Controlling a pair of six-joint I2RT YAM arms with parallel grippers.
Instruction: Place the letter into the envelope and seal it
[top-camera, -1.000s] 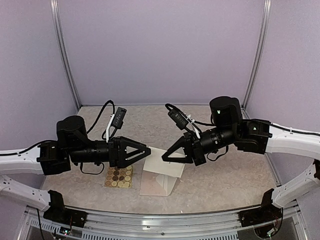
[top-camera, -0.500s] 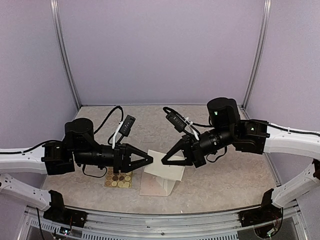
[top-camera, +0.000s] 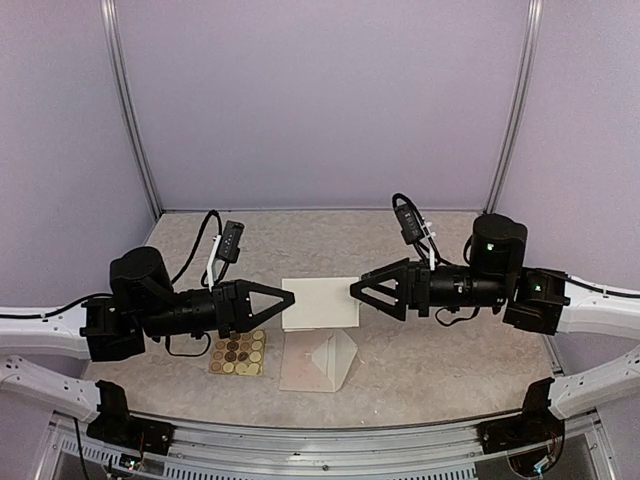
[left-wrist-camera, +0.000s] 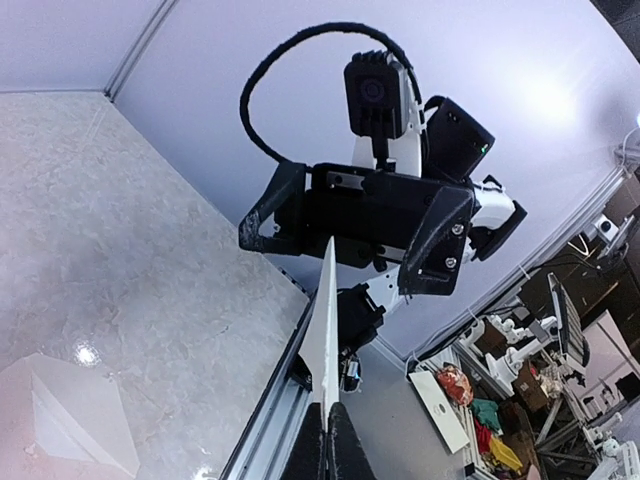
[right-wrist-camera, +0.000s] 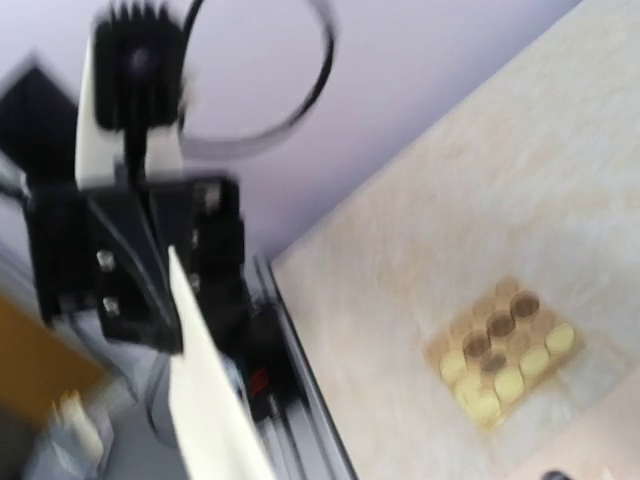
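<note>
Two black two-finger pincers meet over the middle of the speckled beige table (top-camera: 450, 360), and between them hangs the letter (top-camera: 320, 303), a cream rectangular paper sheet, lifted clear of the surface and lying roughly level. The left gripper (top-camera: 290, 298) has its fingers pressed together on the sheet's left edge. From its own wrist camera the paper (left-wrist-camera: 322, 340) shows edge-on as a thin pale blade rising out of the closed fingertips (left-wrist-camera: 327, 440) toward the other arm. The right gripper (top-camera: 353, 290) is open at the opposite edge, its fingers spread apart right at the paper. Its wrist picture is blurred, though the sheet (right-wrist-camera: 205, 400) still shows as a pale slanted strip.

Just below the held sheet, flat on the table, lies the envelope (top-camera: 318, 362), pale pinkish-beige paper with its triangular flap showing. To its left, under the left arm, sits a small sticker sheet (top-camera: 238, 354) of round gold and brown dots.
</note>
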